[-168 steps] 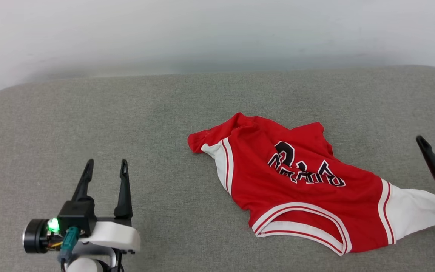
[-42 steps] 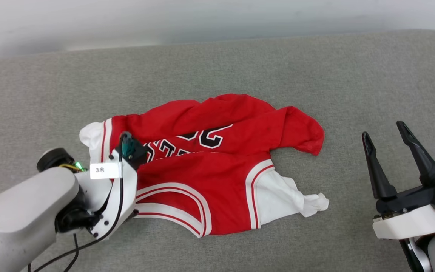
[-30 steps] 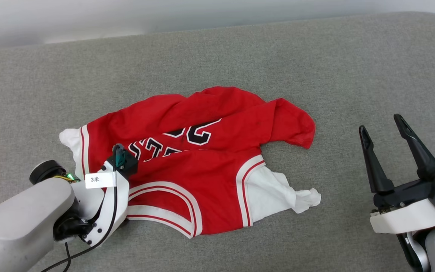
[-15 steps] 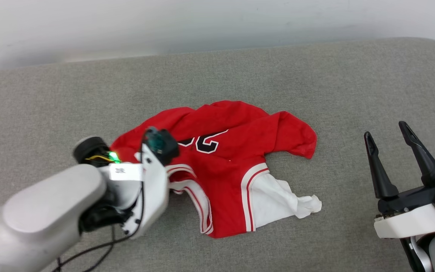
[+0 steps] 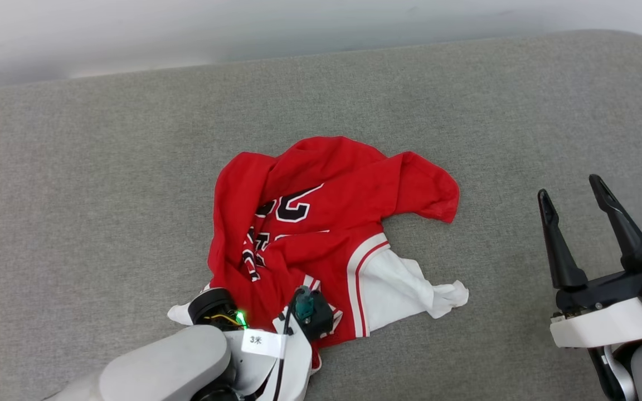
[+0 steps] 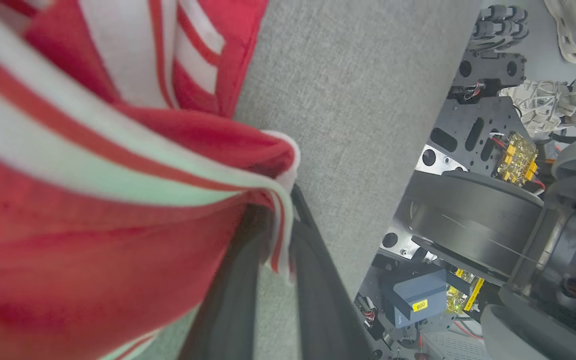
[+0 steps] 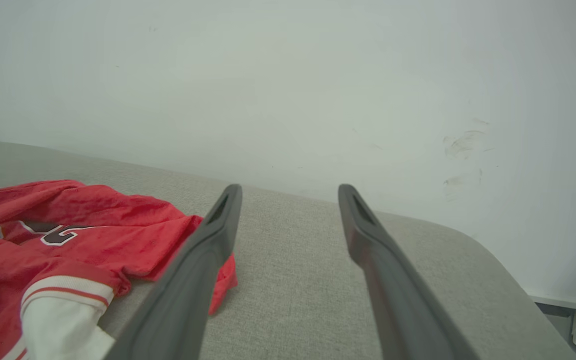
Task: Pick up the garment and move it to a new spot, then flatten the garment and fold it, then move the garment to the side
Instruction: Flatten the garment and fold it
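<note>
I've dragged the shirt (image 5: 321,223) nearer, left gripper (image 6: 280,235) pinching its striped edge, right gripper (image 5: 569,187) wide; thin pinch may slip.

Soft matt red cloth garment (image 5: 326,223), coarse grey woven fabric surface (image 5: 103,167), smooth matt white wall (image 7: 268,75)

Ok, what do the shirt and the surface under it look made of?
Garment: soft matte knit, probably cotton or polyester; it bunches and creases limply.
Surface: grey woven upholstery, matte; fine weave shows, and its rounded corner suggests padding.
</note>
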You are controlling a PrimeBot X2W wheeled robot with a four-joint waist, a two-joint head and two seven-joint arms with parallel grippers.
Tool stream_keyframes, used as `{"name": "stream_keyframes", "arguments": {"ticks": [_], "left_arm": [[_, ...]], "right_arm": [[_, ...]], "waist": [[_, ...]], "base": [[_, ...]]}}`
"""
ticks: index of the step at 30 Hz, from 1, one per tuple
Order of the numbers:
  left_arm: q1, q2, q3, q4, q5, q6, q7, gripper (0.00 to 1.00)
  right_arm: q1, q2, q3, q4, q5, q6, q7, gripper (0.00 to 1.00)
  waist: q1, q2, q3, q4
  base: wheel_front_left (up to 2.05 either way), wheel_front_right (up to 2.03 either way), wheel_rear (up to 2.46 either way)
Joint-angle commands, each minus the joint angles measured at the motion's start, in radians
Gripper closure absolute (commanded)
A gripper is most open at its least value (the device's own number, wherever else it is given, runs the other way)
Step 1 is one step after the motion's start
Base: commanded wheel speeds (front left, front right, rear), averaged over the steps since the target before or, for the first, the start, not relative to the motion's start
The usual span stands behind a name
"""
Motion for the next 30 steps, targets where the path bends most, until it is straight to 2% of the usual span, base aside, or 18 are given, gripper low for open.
{"name": "stream_keyframes", "arguments": {"ticks": [1,5,9,15,20,24,30], "left_arm": [[0.008,0.006,-0.001,0.008,-0.005,0.000,-0.041,0.00],[-0.039,0.051,0.021,-0.021,-0.019,0.000,-0.133,0.00],[-0.076,0.120,0.073,-0.080,-0.054,0.000,-0.170,0.00],[-0.147,0.218,0.166,-0.150,-0.095,0.027,-0.163,0.00],[-0.188,0.268,0.191,-0.130,-0.106,0.043,-0.119,0.00],[-0.184,0.285,0.168,-0.085,-0.117,0.039,-0.066,0.00],[-0.144,0.263,0.107,0.010,-0.113,0.025,-0.025,0.00]], "right_arm": [[-0.003,0.005,-0.005,0.003,-0.006,-0.001,-0.002,0.00],[0.019,0.005,-0.019,0.010,-0.007,-0.001,-0.002,0.00],[0.043,0.005,-0.032,0.011,-0.003,-0.001,-0.002,0.00],[0.051,0.005,-0.029,0.007,0.001,-0.001,-0.002,0.00],[0.036,-0.003,-0.016,0.010,0.003,-0.001,-0.002,0.00],[0.023,-0.011,-0.003,0.009,0.007,-0.001,-0.002,0.00],[-0.003,-0.018,0.003,0.007,0.010,-0.001,-0.002,0.00]], "waist": [[0.0000,0.0000,-0.007,0.007],[0.0000,0.0000,-0.038,0.032],[0.0000,0.0000,-0.069,0.064],[0.0000,0.0000,-0.087,0.095],[0.0000,0.0000,-0.084,0.099],[0.0000,0.0000,-0.068,0.085],[0.0000,0.0000,-0.015,0.051]], "base": [[0.00,0.00,0.00],[0.00,0.00,0.00],[0.00,0.00,0.00],[0.00,0.00,0.00],[0.00,0.00,0.00],[0.00,0.00,0.00],[0.00,0.00,0.00]]}}
